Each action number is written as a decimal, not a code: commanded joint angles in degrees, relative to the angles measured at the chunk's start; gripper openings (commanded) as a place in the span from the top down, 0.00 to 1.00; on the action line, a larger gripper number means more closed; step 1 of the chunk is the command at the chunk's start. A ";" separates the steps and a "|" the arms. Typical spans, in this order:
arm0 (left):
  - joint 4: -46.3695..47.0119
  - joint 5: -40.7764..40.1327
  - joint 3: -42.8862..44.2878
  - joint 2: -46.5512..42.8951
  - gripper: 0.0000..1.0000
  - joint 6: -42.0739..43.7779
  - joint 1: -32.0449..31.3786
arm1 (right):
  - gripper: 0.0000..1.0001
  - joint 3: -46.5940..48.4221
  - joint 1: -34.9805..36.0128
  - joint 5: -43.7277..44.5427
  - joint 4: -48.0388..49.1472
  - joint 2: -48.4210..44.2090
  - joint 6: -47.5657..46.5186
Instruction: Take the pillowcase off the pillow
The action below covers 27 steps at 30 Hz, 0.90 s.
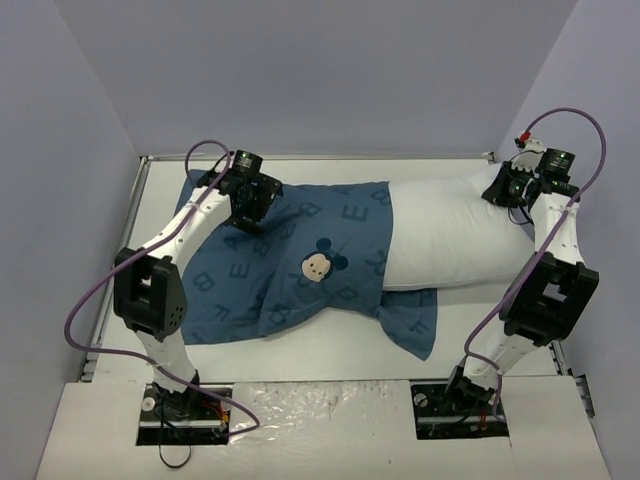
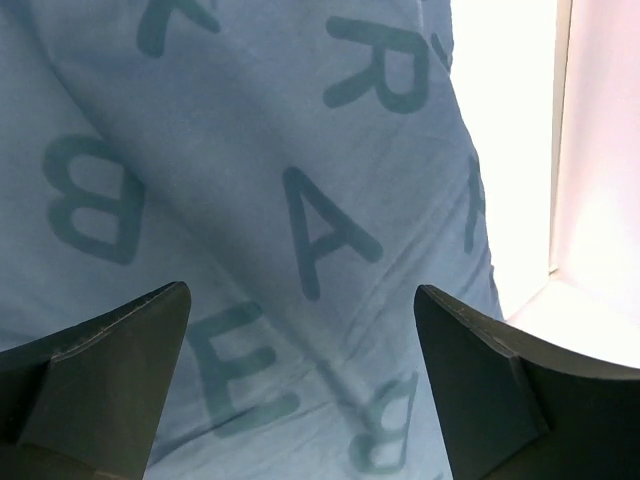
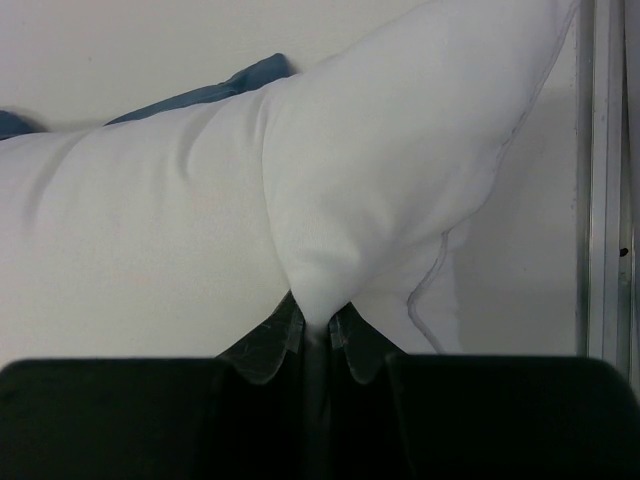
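Note:
The dark-blue pillowcase (image 1: 290, 265), printed with letters and a cartoon mouse face, covers the left part of the white pillow (image 1: 450, 235), whose right half lies bare. My left gripper (image 1: 247, 212) hovers open over the pillowcase's far left part. In the left wrist view its two fingers (image 2: 110, 375) stand wide apart above lettered blue cloth (image 2: 300, 200), holding nothing. My right gripper (image 1: 503, 190) is shut on the pillow's far right corner. In the right wrist view the gripper (image 3: 317, 325) pinches a fold of white pillow (image 3: 380, 170) between its pads.
The white table (image 1: 330, 350) has raised metal rails at the left (image 1: 118, 270) and back (image 1: 320, 157). A flap of the pillowcase (image 1: 412, 325) lies loose on the table in front of the pillow. Grey walls close in on three sides.

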 commanded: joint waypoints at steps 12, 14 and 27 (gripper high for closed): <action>7.79 -4.38 1.66 8.94 0.39 -9.52 0.63 | 1.00 -0.86 0.59 -3.13 -1.17 -3.48 0.89; 10.75 -3.59 0.27 8.95 0.72 -9.35 1.07 | 1.00 -0.77 0.50 -3.31 -1.17 -3.66 0.89; 44.63 5.38 -21.10 -9.06 0.98 7.86 21.68 | 1.00 1.60 -5.29 -3.32 -0.13 -5.50 0.63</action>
